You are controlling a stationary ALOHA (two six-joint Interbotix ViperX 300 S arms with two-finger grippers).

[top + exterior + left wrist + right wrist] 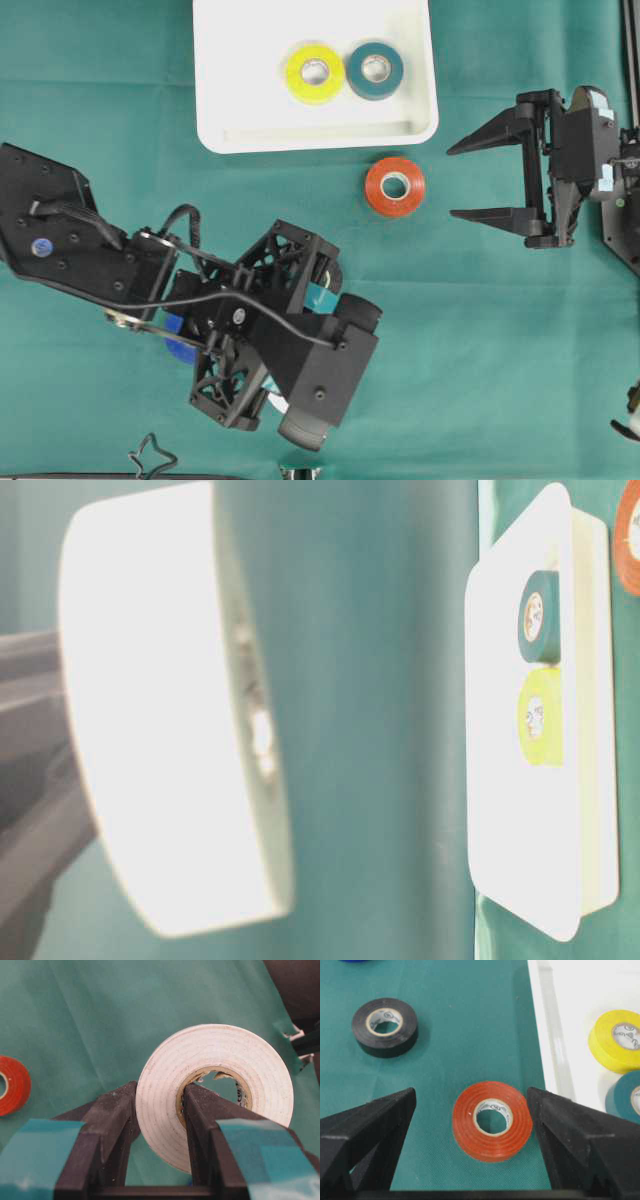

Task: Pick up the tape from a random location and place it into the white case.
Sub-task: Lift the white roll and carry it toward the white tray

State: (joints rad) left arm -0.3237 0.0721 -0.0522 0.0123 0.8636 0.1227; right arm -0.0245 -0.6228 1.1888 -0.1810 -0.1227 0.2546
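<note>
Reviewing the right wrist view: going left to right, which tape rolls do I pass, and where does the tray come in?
Black tape roll → red tape roll → rim of the white case → yellow tape roll. The teal roll at the right edge overlaps the yellow one in order, so it is left out.

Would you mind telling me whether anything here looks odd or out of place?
Nothing looks damaged or spilled. The one unusual thing is the grip: the left gripper holds the white tape roll by its wall, one finger through the core, so it hangs roughly flat.
</note>
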